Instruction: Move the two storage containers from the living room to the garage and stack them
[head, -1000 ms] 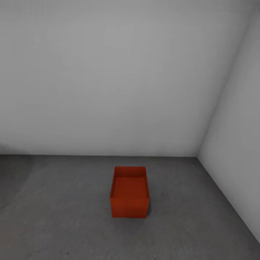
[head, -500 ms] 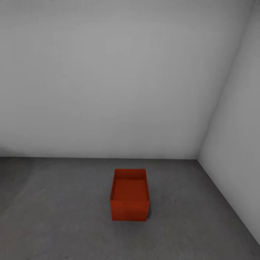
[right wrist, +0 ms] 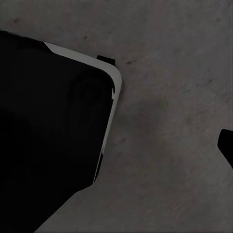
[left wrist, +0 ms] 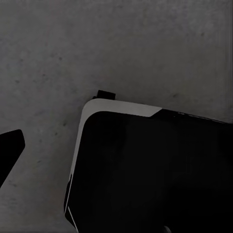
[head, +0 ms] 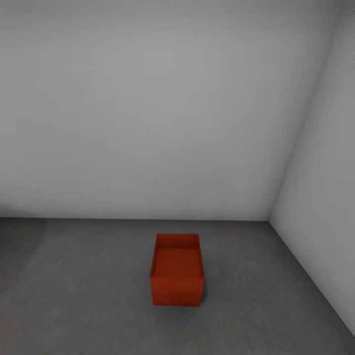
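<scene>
One red-orange rectangular plastic storage container point(head: 177, 270) is sitting upright and open-topped on the dark grey mottled concrete floor point(head: 88, 305) of the garage, out from the plain grey-white back wall point(head: 148, 108) and left of the corner where the side wall point(head: 323, 207) meets it. Over the last second the container has been sliding slightly down your head view, and the floor-wall seam with it, so your camera is moving, not the bin. You are probably adjusting your stance here, with the first container already delivered and the second not in sight.

The container's long axis is running away from you toward the back wall, with one short end wall facing you squarely.

Your wrist views are looking down at the floor past the dark robot base point(left wrist: 155, 170); a dark finger tip point(left wrist: 8, 148) is showing at the frame edge, but you cannot tell how far apart either gripper's jaws are standing or whether they are holding anything.
</scene>
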